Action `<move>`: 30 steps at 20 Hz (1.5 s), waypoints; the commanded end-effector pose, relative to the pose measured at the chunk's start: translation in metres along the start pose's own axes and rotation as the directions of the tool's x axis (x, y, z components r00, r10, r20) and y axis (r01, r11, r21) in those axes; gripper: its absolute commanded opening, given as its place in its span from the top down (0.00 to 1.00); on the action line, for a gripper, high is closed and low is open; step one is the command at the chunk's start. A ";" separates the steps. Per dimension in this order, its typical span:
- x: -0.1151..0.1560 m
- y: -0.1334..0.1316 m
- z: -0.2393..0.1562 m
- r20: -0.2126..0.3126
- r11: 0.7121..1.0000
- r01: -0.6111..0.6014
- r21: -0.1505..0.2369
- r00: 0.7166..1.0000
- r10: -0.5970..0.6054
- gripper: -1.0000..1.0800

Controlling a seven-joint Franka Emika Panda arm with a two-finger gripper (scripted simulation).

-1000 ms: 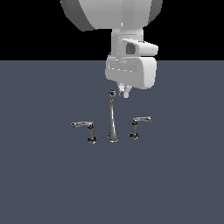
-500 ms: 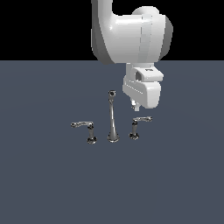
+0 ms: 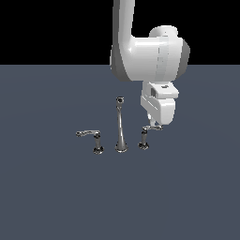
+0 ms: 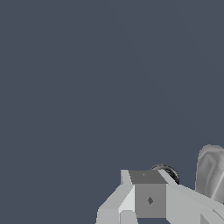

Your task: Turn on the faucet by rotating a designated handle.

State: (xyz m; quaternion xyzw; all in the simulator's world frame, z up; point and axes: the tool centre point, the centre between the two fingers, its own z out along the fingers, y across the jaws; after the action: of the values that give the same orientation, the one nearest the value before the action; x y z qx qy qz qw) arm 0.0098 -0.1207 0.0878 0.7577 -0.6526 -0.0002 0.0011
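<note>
The chrome faucet stands on the dark floor in the exterior view, with a tall slim spout [image 3: 120, 125] in the middle. The handle [image 3: 144, 139] is the low one on the exterior view's right, and its short lever [image 3: 151, 128] points toward my gripper [image 3: 155, 124]. The gripper hangs right at the lever's outer end, fingers together with nothing held. In the wrist view the gripper [image 4: 136, 178] half hides a round chrome part [image 4: 169, 171]. A curved chrome piece [image 4: 211, 171] shows beside it.
The twin handle [image 3: 97, 146] with a longer lever [image 3: 86, 134] stands on the exterior view's left of the spout. The flat grey floor [image 3: 56, 197] spreads all around the faucet. My white arm [image 3: 150, 56] rises above the right handle.
The arm has swung toward the exterior view's right and come down. The gripper went from just right of the spout tip to the end of the right handle's lever.
</note>
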 end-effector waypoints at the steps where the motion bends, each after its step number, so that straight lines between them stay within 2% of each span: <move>1: 0.003 -0.001 0.002 0.000 1.000 -0.012 0.002 1.000 0.012 1.00; 6: 0.003 -0.001 0.003 0.000 1.000 -0.012 0.001 1.000 0.012 1.00; 17: 0.020 0.040 0.002 0.001 1.000 -0.013 0.002 1.000 0.013 1.00; 19: 0.014 0.029 0.002 0.000 1.000 -0.003 0.012 1.000 0.003 1.00; 30: 0.007 0.068 0.002 0.001 1.000 -0.010 0.006 1.000 0.010 1.00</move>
State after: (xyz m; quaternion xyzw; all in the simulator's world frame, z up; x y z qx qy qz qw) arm -0.0452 -0.1396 0.0859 0.7546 -0.6562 0.0075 -0.0043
